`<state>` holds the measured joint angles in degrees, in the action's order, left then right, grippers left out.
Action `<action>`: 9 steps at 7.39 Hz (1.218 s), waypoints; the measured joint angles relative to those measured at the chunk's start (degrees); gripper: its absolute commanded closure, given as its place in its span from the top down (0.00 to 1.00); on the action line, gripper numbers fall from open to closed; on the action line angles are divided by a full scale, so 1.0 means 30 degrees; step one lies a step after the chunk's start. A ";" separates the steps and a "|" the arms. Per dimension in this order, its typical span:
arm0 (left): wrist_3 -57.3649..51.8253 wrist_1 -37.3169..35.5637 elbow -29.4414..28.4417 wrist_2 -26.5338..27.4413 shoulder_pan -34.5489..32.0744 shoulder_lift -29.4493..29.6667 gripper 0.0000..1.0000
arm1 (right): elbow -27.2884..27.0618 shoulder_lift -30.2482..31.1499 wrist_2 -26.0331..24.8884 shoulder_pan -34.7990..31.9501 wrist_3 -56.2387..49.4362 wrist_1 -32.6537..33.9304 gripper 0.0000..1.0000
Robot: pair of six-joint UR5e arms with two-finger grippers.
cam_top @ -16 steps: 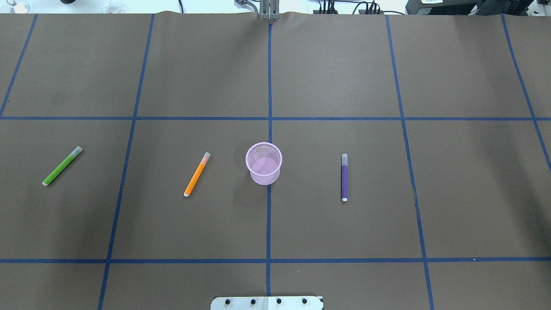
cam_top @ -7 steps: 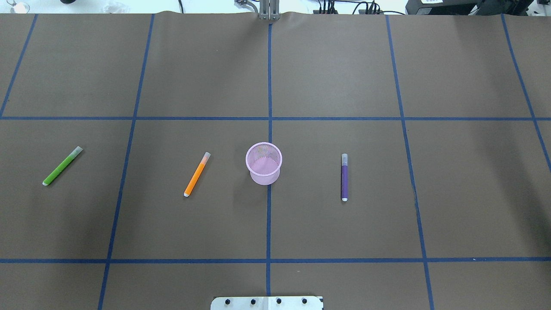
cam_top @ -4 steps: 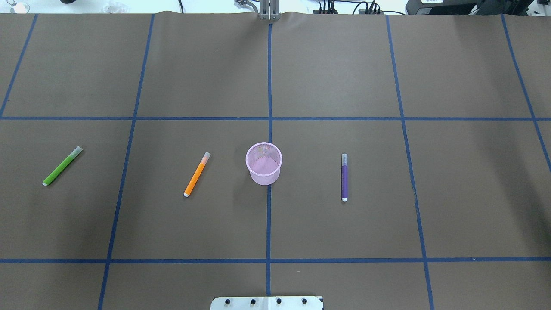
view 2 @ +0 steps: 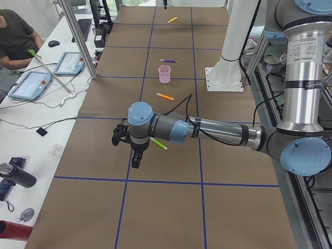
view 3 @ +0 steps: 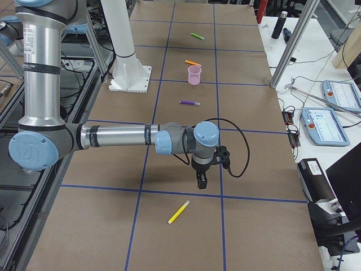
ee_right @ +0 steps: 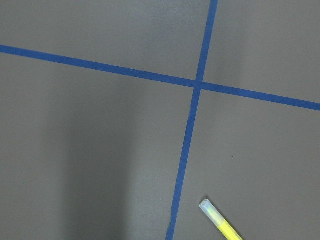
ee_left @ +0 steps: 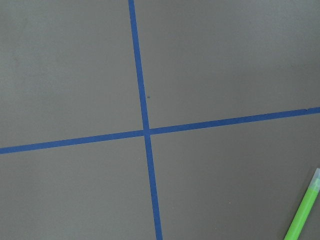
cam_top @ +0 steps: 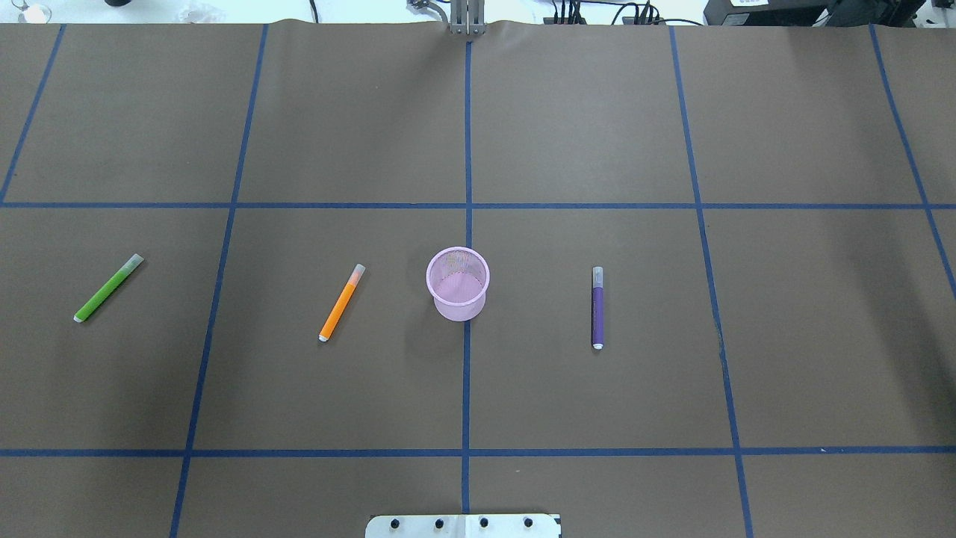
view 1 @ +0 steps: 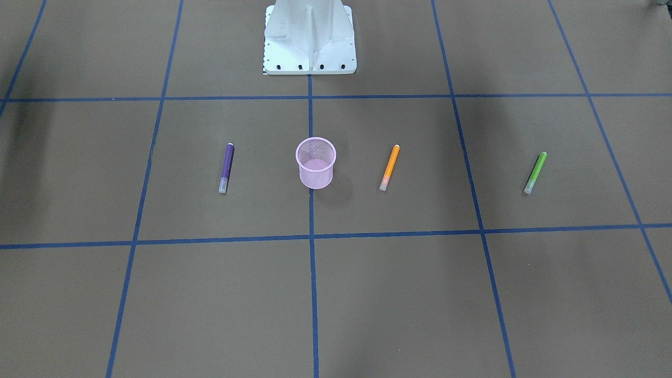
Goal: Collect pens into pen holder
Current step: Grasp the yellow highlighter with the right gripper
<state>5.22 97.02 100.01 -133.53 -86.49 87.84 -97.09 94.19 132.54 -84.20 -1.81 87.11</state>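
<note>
The pink mesh pen holder (cam_top: 458, 306) stands upright at the table's middle and looks empty. An orange pen (cam_top: 342, 302) lies just left of it, a green pen (cam_top: 108, 288) far left and a purple pen (cam_top: 597, 307) to its right. A yellow pen (view 3: 179, 212) lies beyond the overhead view's right edge. My left gripper (view 2: 136, 158) hangs over the table beside the green pen (view 2: 158, 143). My right gripper (view 3: 201, 182) hangs close to the yellow pen. Both grippers show only in the side views, so I cannot tell whether they are open or shut.
The robot's white base plate (view 1: 310, 37) sits at the near middle edge. A person (view 2: 15, 36) sits at a side bench with tablets (view 2: 31, 85). Brown paper with blue tape lines (cam_top: 467, 149) covers the table.
</note>
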 measured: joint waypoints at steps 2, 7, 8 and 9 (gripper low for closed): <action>-0.0010 0.0003 0.0087 -0.0001 0.0000 0.0005 1.00 | 0.0361 -0.0017 0.0258 0.0008 0.0134 -0.0520 0.99; -0.0157 0.0136 0.0180 0.0038 0.0018 0.0024 1.00 | 0.2804 -0.0150 0.0218 0.0134 -0.4299 -0.2589 0.98; -0.0138 0.0379 0.0130 0.0022 0.0024 0.0019 1.00 | 0.3236 -0.0128 0.0187 0.0137 -0.5985 -0.2768 0.97; -0.0098 0.0655 0.0061 0.0013 0.0028 0.0019 1.00 | 0.3519 -0.0053 0.0172 0.0135 -0.7497 -0.2829 0.97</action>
<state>4.92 98.99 100.19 -133.49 -86.40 87.90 -86.54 94.04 133.05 -83.79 -24.30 78.62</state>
